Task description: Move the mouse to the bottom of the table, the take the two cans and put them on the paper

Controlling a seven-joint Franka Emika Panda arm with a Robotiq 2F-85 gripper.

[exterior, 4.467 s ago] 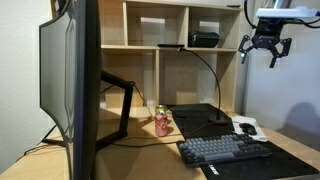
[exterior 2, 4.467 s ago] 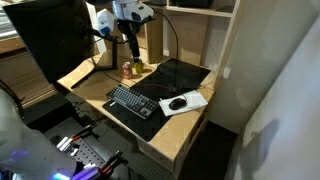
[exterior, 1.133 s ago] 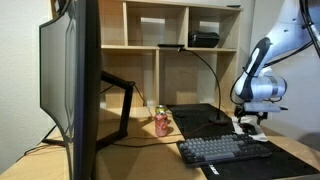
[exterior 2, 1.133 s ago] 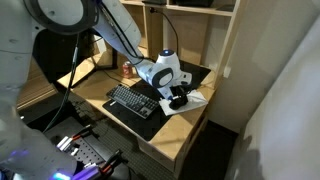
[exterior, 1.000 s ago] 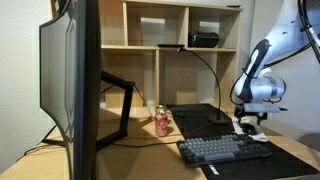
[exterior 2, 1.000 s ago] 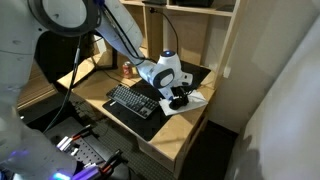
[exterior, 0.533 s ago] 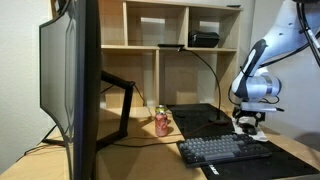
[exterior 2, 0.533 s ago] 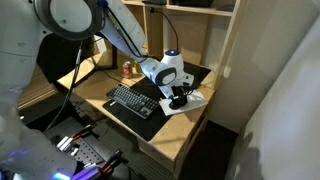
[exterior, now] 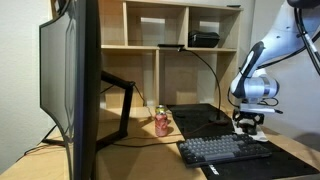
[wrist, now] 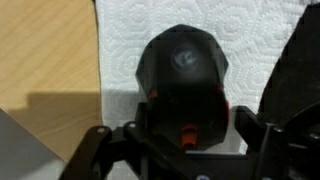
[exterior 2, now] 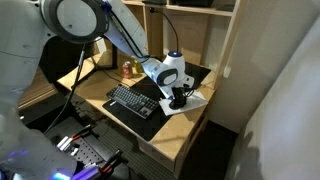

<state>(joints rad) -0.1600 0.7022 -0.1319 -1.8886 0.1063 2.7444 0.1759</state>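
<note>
The small, dark, rounded plastic mouse [wrist: 185, 85] is lying on the rumpled white paper sheet [wrist: 120, 30], with the bare light-wood table [wrist: 45, 60] showing at its 9 o'clock. The black gripper [wrist: 185, 138] is straddling it, jaws standing apart at its 4 and 8 o'clock, no pinch showing. The mouse is probably light, rigid and smooth-domed, so it is calling for a low grip across its flanks.

No words legible; the mouse [wrist: 185, 75] carries a faint round emblem, possibly a logo.
</note>
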